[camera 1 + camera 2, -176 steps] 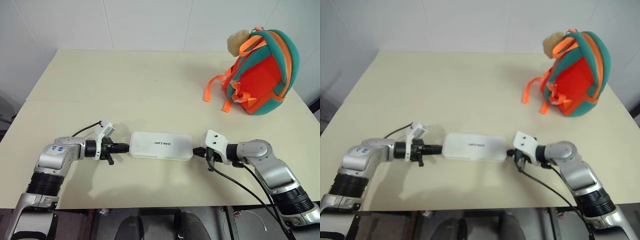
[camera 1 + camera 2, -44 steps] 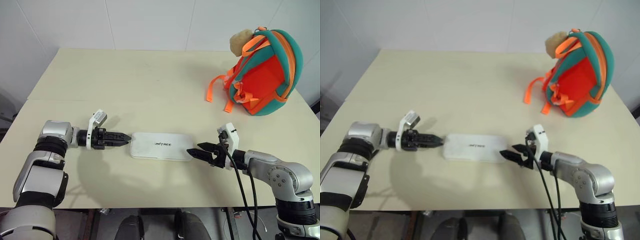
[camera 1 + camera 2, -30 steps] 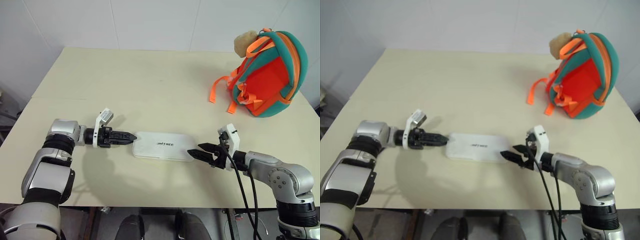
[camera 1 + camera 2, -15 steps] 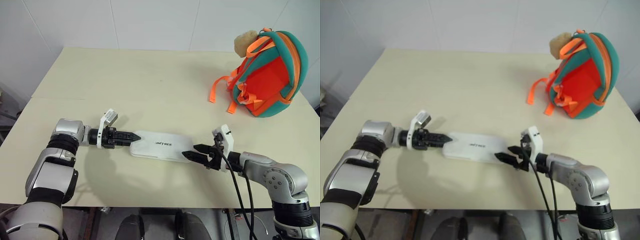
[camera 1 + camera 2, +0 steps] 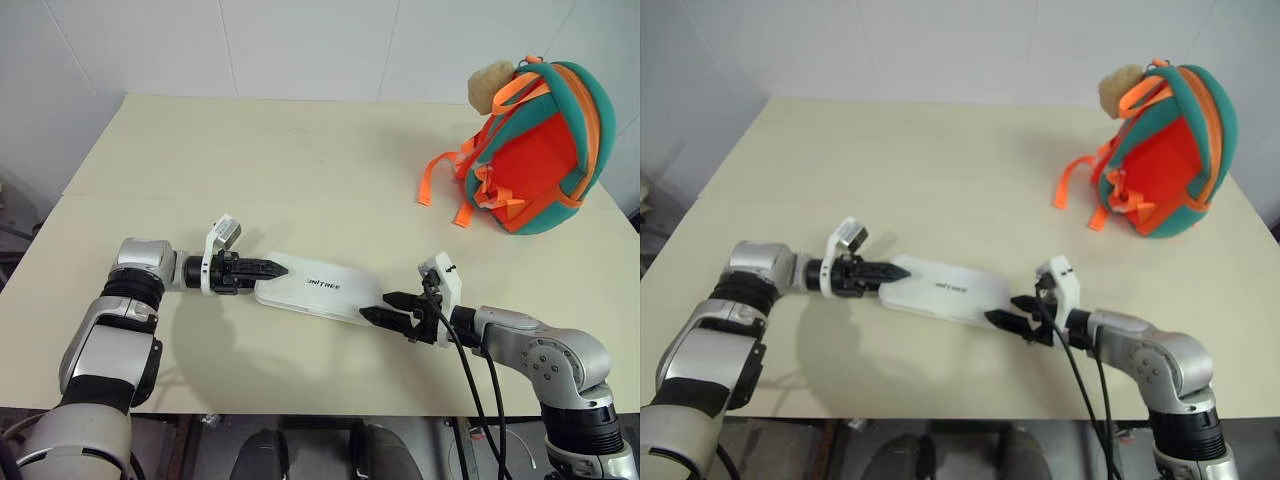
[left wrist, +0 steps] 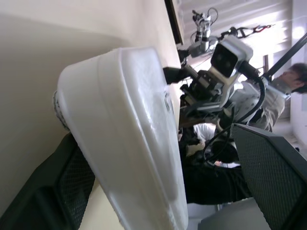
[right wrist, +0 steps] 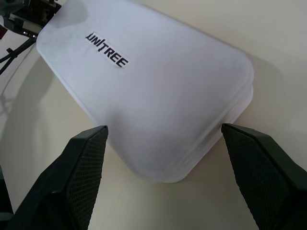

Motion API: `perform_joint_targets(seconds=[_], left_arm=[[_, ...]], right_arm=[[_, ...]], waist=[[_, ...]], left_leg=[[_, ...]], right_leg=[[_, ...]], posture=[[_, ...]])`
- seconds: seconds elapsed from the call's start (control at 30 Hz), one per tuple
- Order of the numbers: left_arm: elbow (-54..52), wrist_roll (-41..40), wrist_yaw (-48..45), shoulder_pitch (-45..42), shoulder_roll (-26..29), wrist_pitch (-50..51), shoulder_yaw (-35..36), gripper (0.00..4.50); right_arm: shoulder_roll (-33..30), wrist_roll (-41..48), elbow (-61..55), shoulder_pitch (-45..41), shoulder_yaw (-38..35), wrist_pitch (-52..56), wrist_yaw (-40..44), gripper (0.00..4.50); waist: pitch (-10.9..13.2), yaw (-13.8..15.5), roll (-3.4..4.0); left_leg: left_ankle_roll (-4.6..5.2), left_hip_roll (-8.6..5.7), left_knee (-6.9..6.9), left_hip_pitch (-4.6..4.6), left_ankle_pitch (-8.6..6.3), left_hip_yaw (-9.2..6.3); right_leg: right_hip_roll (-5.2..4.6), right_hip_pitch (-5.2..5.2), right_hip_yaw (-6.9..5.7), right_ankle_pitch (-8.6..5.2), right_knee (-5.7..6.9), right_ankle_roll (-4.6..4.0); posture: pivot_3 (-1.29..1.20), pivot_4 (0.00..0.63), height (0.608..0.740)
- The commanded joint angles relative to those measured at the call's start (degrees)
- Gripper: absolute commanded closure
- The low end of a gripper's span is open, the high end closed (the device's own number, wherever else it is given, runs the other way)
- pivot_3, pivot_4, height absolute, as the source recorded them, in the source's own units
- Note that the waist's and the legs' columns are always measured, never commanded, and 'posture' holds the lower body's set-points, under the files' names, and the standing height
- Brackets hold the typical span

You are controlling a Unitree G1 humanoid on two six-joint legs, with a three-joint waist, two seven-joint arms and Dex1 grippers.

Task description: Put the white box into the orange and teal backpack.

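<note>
Progress: early, by my judgement; nothing is packed yet. Item one, the white box (image 5: 318,287), flat, rounded corners, dark lettering on top, lies on the cream counter (image 5: 250,160) near its front edge, slightly askew, between my two arms. Item two, the orange and teal backpack (image 5: 535,150), stands upright at the far right of the counter, well apart from the box, orange straps trailing toward the middle, a beige plush charm (image 5: 490,85) at its top. Contents of the backpack: I cannot tell; no opening faces me, and whether the zip is open I cannot say. My left pincer (image 5: 268,268) is spread wide at the box's left end, which sits between the fingers (image 6: 72,187); my right pincer (image 5: 382,308) is likewise spread at the right end, its fingers (image 7: 81,158) flanking that corner. Neither is closed on the box, though the two may be pressing it between them. Remaining, as I judge it: secure the box from both ends, lift, carry it across to the backpack, find or make an opening, insert.
</note>
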Motion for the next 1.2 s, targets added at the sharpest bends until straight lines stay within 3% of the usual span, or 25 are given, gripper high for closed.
perform_joint_targets(seconds=[0.03,0.27,0.37,0.67,1.2], left_arm=[[-0.3,-0.2,-6.4,-1.1,-0.3,-2.2,0.0,0.02],[-0.3,-0.5,-6.4,-1.4,-0.9,-3.0,-2.6,0.02],[0.6,-0.2,-6.4,-2.0,-1.1,-3.5,-3.8,0.59],[2.4,-1.1,-6.4,-3.4,-0.9,-3.8,-4.2,3.18],[2.4,-1.5,-4.5,-3.8,0.4,-1.8,2.2,3.21]], right_arm=[[-0.8,0.5,-2.6,0.7,-0.2,-0.8,0.8,0.0],[-0.9,0.5,-3.4,1.3,-0.3,-0.9,0.6,0.0],[-1.0,0.5,-3.7,1.5,-0.6,-0.9,0.5,0.0],[-0.9,0.7,-4.5,2.3,-1.4,-1.0,0.0,0.0],[-2.9,-0.6,-4.3,1.3,-4.2,-4.9,0.3,0.0]], waist=[[0.0,0.0,0.0],[0.0,0.0,0.0],[0.0,0.0,0.0],[0.0,0.0,-0.02],[0.0,0.0,-0.02]], left_leg=[[0.0,0.0,0.0,0.0,0.0,0.0],[0.0,0.0,0.01,0.0,0.0,0.0],[0.0,0.0,0.0,0.0,0.0,0.0],[0.01,0.0,0.02,-0.01,0.0,-0.01],[0.14,0.0,0.04,-0.01,-0.08,0.0]], right_leg=[[0.0,0.0,0.0,0.0,0.0,0.0],[0.0,0.0,0.0,0.0,0.0,0.0],[0.0,0.0,0.0,0.0,0.0,0.0],[0.0,0.01,0.0,0.0,-0.01,0.0],[0.01,0.0,-0.01,0.0,0.0,0.0]], posture=[[0.0,0.15,0.74],[0.0,0.15,0.74],[0.0,0.15,0.74],[0.0,0.15,0.74],[0.0,0.15,0.74]])
